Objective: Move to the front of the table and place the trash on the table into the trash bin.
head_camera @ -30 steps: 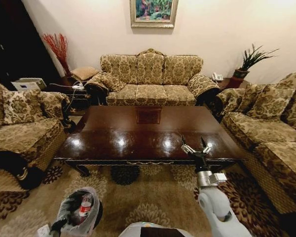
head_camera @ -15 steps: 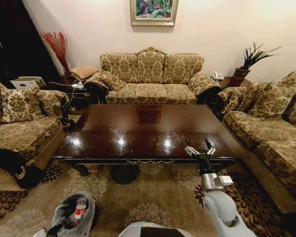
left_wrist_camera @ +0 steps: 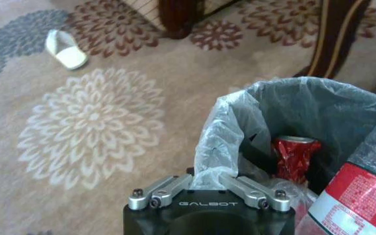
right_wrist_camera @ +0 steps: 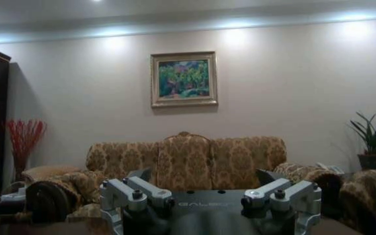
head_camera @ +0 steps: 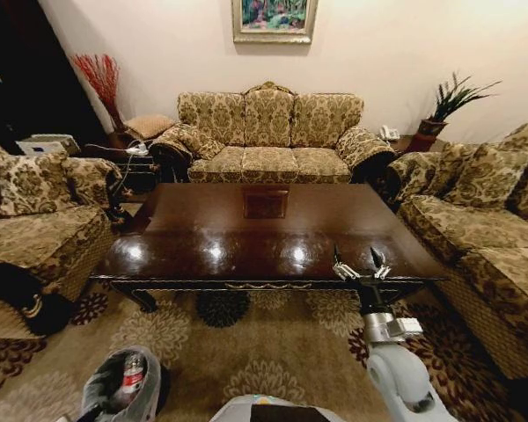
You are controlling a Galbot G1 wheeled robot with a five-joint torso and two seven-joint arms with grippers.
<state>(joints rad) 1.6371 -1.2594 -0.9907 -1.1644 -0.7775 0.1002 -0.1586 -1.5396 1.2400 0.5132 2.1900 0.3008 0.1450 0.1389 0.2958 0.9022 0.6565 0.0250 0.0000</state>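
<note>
The table (head_camera: 264, 230) stands ahead of me, dark and glossy, with the square inlay toward its far side. The trash bin (head_camera: 128, 387) sits on the carpet at the lower left, lined with a thin grey bag (left_wrist_camera: 286, 105). Trash lies inside it: a clear red-labelled bottle (head_camera: 132, 376), a crumpled red item (left_wrist_camera: 294, 154) and a red-and-white label (left_wrist_camera: 354, 200). My left gripper (left_wrist_camera: 209, 182) is shut on the liner's rim beside the bin (head_camera: 90, 410). My right gripper (head_camera: 359, 264) hangs open over the table's near right edge, nothing between its fingers (right_wrist_camera: 135, 193).
Patterned sofas (head_camera: 268, 132) stand behind the table and on both sides (head_camera: 35, 220) (head_camera: 484, 229). A white slipper (left_wrist_camera: 66, 49) lies on the flowered carpet near the left sofa. A potted plant (head_camera: 444, 105) and a side table are at the back right.
The head view has shifted a little. The bin, held by my left gripper, has slid toward the lower left corner of the view. My right gripper has drifted slightly right and lower.
</note>
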